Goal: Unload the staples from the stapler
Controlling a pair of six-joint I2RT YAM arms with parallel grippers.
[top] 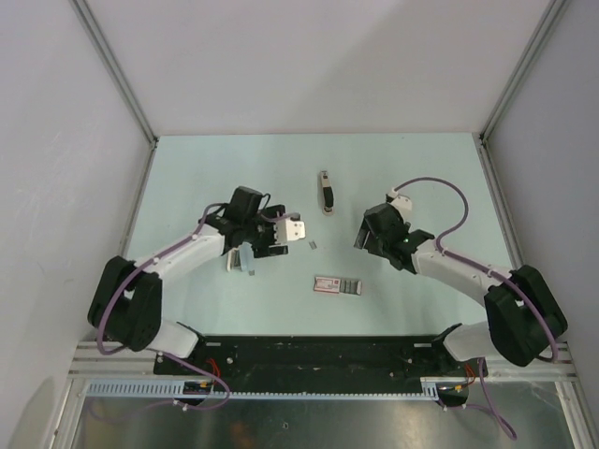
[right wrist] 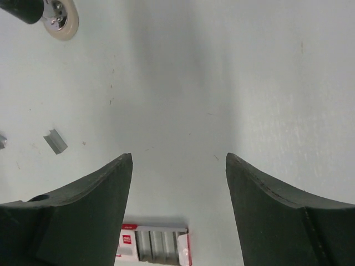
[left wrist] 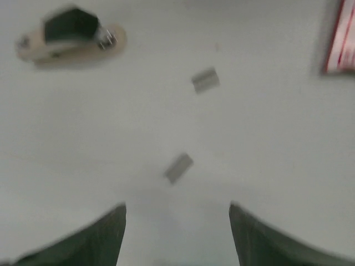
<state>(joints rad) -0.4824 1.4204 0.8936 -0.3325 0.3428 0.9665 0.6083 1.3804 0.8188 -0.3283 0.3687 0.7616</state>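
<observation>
1. Left pincer [left wrist: 177, 213] and right pincer [right wrist: 178, 160] both gape open, empty.
2. Labelled box [right wrist: 152, 244] lies below the right pincer's fingers.
3. Staples [left wrist: 178, 168] lie loose just ahead of the left pincer.
4. Stapler [left wrist: 69, 36] lies farther ahead, leftward, apart from them.

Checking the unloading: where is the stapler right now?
In the top view the stapler lies near the middle of the table, beyond the staples and the pink-and-white box, touching neither.
</observation>
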